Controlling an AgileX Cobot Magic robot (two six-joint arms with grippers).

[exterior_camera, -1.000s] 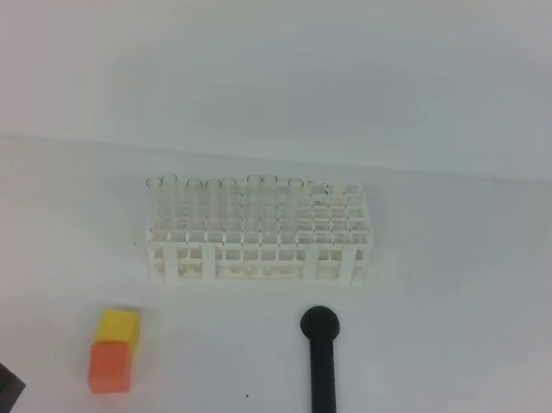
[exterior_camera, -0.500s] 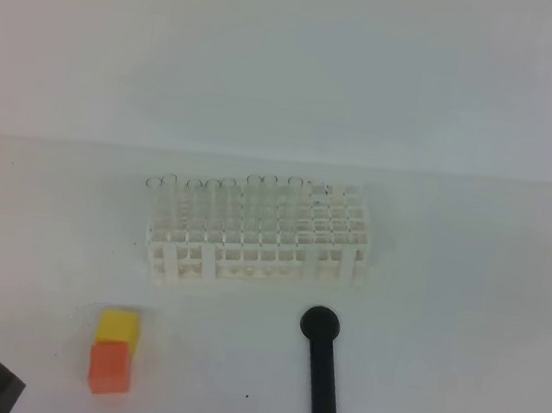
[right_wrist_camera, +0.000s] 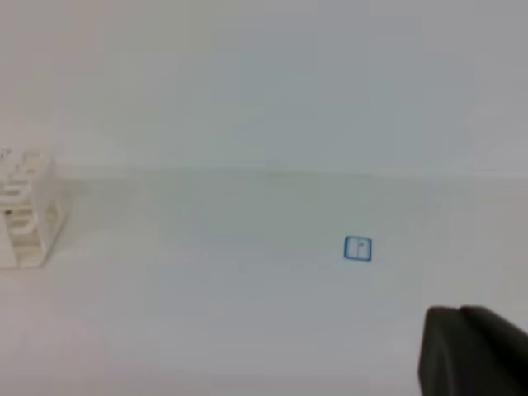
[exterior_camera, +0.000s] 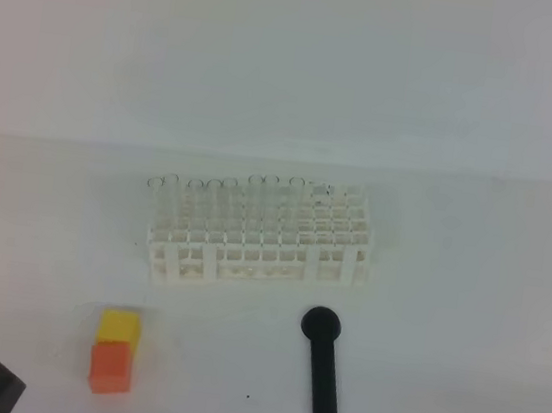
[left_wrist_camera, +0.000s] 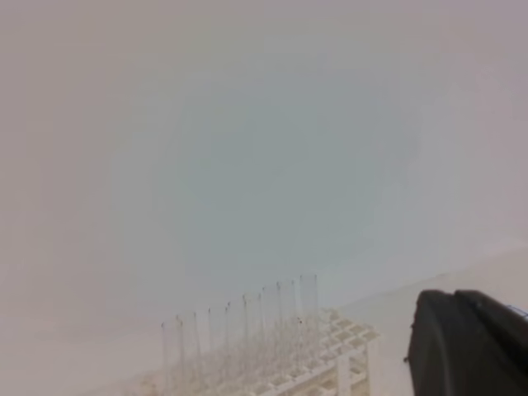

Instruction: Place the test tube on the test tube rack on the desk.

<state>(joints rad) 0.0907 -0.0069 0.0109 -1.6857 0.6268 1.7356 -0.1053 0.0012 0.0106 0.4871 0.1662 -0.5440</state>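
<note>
Near the far edge of the surface (exterior_camera: 463, 320): rack (exterior_camera: 261, 233) with tubes (exterior_camera: 258, 186) in its back row

No loose tube shows; both grippers sit barely in frame, openings impossible to tell. Find the tube first, grip it mid-length, hold it upright, lower into an empty hole.

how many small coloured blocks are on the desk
2. A yellow block lies near the front left of the desk, and an orange block sits directly in front of it, touching. Both lie left of the black tool. None looks hidden.
</note>
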